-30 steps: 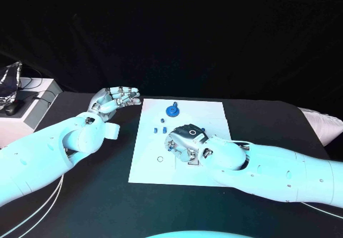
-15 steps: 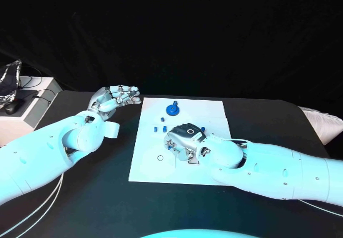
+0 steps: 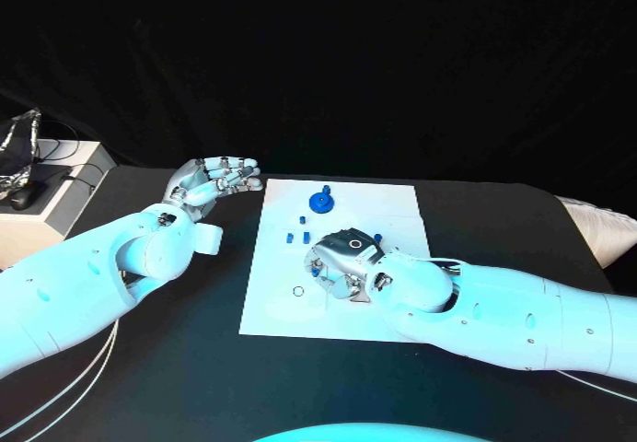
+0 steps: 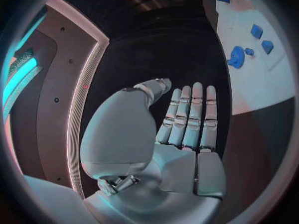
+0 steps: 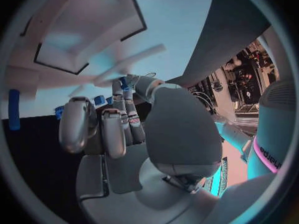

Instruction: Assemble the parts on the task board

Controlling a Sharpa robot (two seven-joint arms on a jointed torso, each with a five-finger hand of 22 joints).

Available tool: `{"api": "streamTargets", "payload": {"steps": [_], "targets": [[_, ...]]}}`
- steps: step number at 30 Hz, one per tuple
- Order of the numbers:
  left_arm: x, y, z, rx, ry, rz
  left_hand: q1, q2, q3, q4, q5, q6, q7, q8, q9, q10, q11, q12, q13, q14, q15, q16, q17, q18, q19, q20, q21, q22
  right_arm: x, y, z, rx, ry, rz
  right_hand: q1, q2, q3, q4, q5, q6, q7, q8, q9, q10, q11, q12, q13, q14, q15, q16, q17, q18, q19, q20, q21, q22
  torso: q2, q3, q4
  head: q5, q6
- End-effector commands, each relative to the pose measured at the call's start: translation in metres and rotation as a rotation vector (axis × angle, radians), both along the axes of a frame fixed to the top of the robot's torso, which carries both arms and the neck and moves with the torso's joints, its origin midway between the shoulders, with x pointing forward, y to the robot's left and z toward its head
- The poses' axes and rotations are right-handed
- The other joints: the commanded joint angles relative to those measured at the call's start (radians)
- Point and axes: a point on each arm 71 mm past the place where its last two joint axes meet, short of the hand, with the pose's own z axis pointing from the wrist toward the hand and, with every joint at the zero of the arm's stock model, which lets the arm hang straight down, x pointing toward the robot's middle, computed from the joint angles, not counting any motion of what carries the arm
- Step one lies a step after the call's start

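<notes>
My right robot hand (image 3: 348, 264) curled over task board (image 3: 385, 216) middle, grasp apparently on a small blue part, unconfirmed, my left robot hand (image 3: 213, 184) empty, fingers loosely apart, off board's far left corner, blue round part (image 3: 320, 201) near board's far edge, surface (image 3: 159, 368) black.

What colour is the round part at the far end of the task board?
Blue: the round part shows best in the head view, on the white task board.

Left robot hand (image 3: 210, 184) raised, seemingly empty

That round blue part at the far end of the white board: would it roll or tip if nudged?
The round blue part looks low and disc-shaped on the task board, so probably it slides, not tips. Its small knob suggests rigid plastic, likely light.
</notes>
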Motion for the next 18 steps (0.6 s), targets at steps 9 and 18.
{"api": "streamTargets", "payload": {"steps": [9, 18], "targets": [[0.0, -0.001, -0.001, -0.006, 0.01, -0.009, 0.012, 0.003, -0.001, -0.003, -0.001, 0.0, 0.001, 0.006, -0.002, -0.001, 0.007, -0.007, 0.001, -0.001, 0.005, -0.006, 0.003, 0.013, 0.014, -0.001, -0.003, -0.002, -0.004, -0.008, 0.011, 0.12, -0.075, -0.012, 0.002, -0.017, -0.11, 0.003, -0.025, -0.04, -0.009, -0.036, -0.027, -0.059, 0.009, 0.004, -0.006, 0.031, 0.012, -0.023, -0.042, 0.027, -0.017, 0.01, -0.074, 0.025, -0.001, 0.0005, 0.0017, -0.002, 0.003], [0.002, 0.002, -0.002, -0.003, 0.015, -0.003, 0.012, 0.004, -0.001, -0.003, -0.001, 0.0, 0.001, 0.006, -0.002, -0.001, 0.007, -0.007, 0.001, -0.001, 0.005, -0.007, 0.003, 0.013, 0.015, -0.001, -0.004, -0.002, -0.003, -0.031, 0.021, 0.214, -0.062, -0.071, 0.04, 0.001, -0.213, 0.035, -0.02, -0.089, -0.023, -0.064, -0.062, -0.065, 0.009, 0.008, 0.003, 0.031, 0.011, -0.025, -0.049, 0.027, -0.012, 0.01, -0.086, 0.018, -0.002, 0.0004, -0.0008, -0.007, 0.01]]}}
